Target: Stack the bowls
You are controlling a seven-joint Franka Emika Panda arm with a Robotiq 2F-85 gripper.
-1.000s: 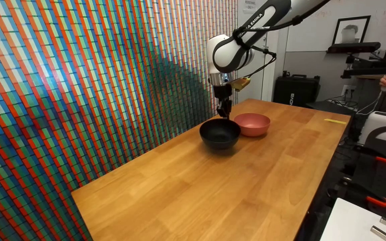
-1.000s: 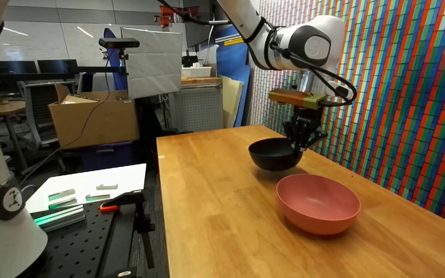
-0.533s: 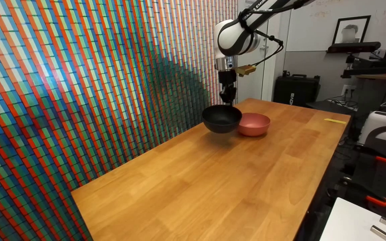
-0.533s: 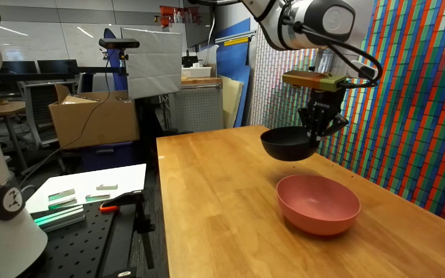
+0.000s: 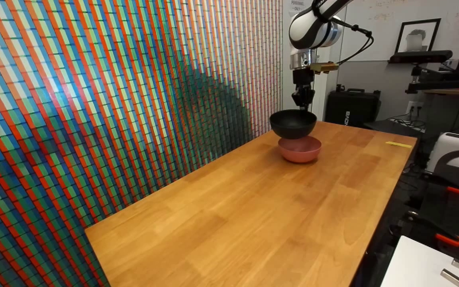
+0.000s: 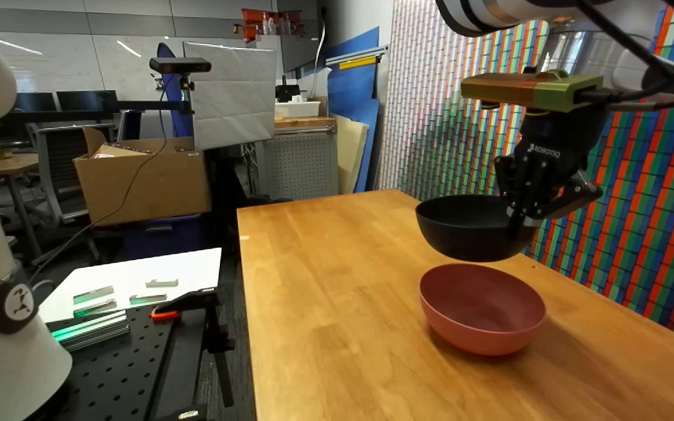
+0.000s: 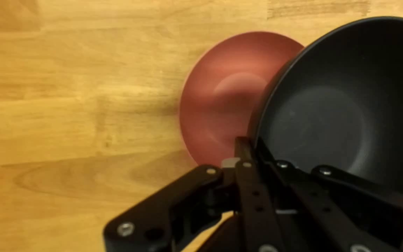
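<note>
Find the lower bowl (image 6: 483, 318) on the counter (image 6: 325, 351), in both exterior views closer to the edge along the wall (image 6: 664, 251) than to the opposite edge. See the upper bowl (image 6: 460, 234) above it, with the end effector (image 6: 518, 227) at its rim. In an exterior view, look to the counter's far right corner for the strip (image 5: 398, 144), behind the far edge for the case (image 5: 351, 107) and along the left edge for the wall. In an exterior view, look beyond the left edge for the board (image 6: 185, 266), with bars (image 6: 94, 294) on it, and left of the far left corner for the box (image 6: 144, 187), on the bin (image 6: 164, 237).
</note>
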